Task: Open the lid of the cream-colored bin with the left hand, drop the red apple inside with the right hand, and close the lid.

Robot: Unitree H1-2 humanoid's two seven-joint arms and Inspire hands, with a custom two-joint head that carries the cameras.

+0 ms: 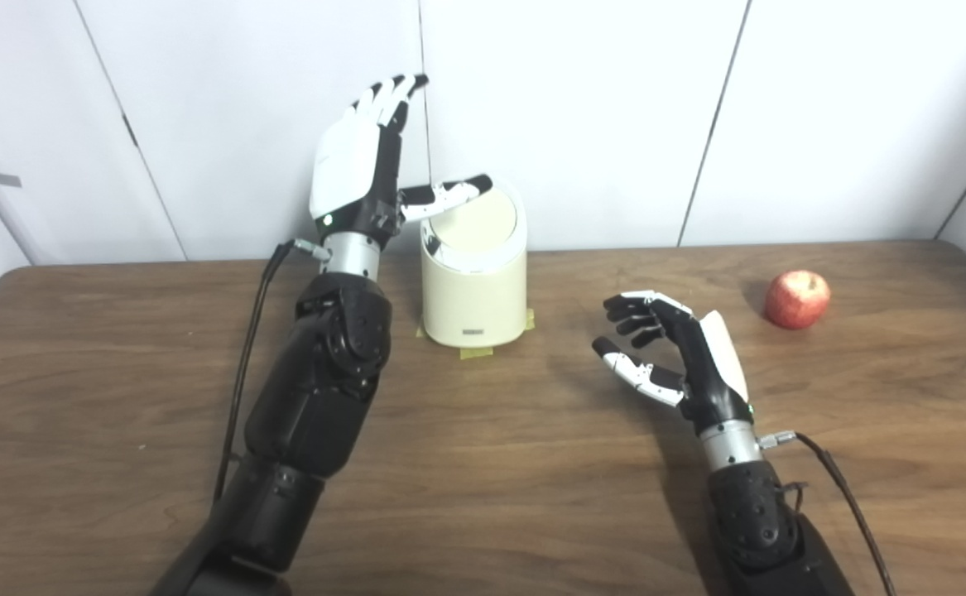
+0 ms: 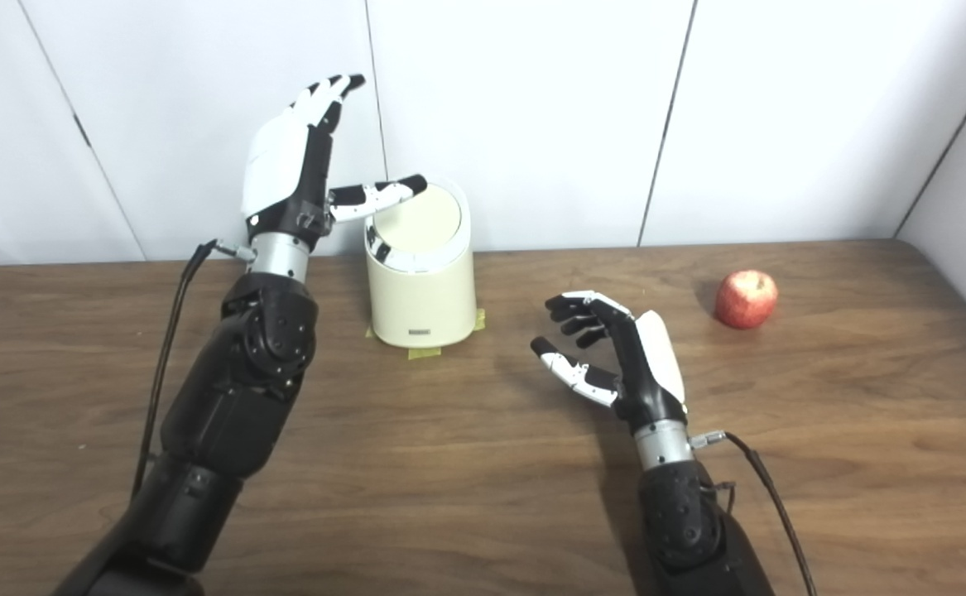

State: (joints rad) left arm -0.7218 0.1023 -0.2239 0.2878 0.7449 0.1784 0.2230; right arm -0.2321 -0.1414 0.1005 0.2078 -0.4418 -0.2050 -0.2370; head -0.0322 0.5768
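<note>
While both hands (image 1: pixel 358 165) (image 1: pixel 681 356) hover, the left open, the right partly closed, the bin's (image 1: pixel 474 281) lid (image 1: pixel 474 219) sits tilted, contents hidden.

Cream-colored bin (image 1: pixel 473 290) upright at table's rear, on tape patches, round lid (image 1: pixel 476 222) tilted. Red apple (image 1: pixel 796 299) resting well apart to its right.

The small round plastic bin (image 1: pixel 473 290) is cream all over, yellowish tape at its base. The round apple (image 1: pixel 796 300) is red with paler streaks. The brown wooden surface (image 1: pixel 483 463) shows dark grain. Both hands are black and white; the wall panels are white.
</note>
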